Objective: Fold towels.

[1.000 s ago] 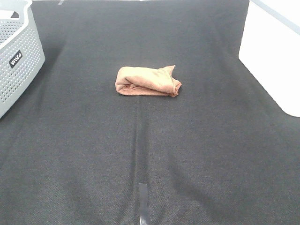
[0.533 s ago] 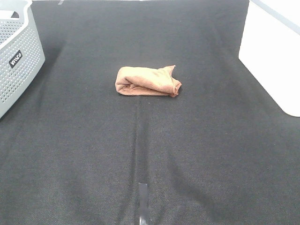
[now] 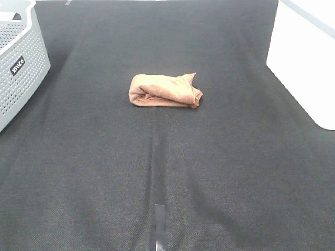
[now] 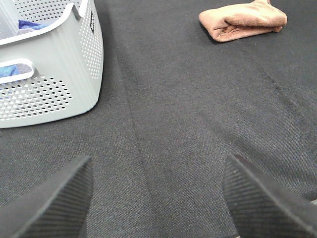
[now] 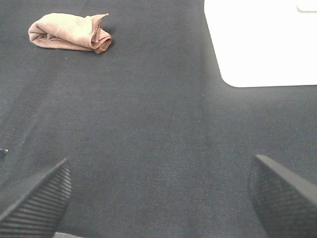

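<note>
One reddish-brown towel (image 3: 165, 91) lies bunched into a loose roll on the dark cloth-covered table, a little behind its middle. The same towel (image 4: 242, 20) shows far off in the left wrist view, and the towel (image 5: 69, 32) also lies far from the fingers in the right wrist view. My left gripper (image 4: 158, 198) is open over bare table, nothing between its fingers. My right gripper (image 5: 158, 198) is open too, wide apart and empty. Neither arm appears in the exterior high view.
A grey perforated basket (image 3: 18, 63) stands at the far left edge; in the left wrist view the basket (image 4: 54, 84) holds something blue. A white surface (image 3: 306, 57) borders the table on the right. A strip of tape (image 3: 159, 225) marks the front middle.
</note>
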Robot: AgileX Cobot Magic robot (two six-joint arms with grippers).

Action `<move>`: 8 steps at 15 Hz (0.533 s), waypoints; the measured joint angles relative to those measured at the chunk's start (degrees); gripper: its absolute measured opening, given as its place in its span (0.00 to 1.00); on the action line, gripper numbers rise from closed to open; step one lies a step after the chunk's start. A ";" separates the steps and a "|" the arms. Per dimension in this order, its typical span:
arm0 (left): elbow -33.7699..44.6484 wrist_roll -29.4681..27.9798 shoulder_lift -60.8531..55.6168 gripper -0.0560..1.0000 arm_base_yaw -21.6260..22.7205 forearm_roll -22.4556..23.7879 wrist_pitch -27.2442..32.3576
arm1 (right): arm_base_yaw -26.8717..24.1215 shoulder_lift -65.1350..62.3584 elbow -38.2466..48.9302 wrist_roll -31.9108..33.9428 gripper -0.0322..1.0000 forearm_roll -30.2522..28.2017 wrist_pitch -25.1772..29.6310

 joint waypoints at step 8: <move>0.00 0.00 0.00 0.72 0.00 0.00 0.00 | 0.00 0.00 0.00 0.40 0.91 0.00 0.00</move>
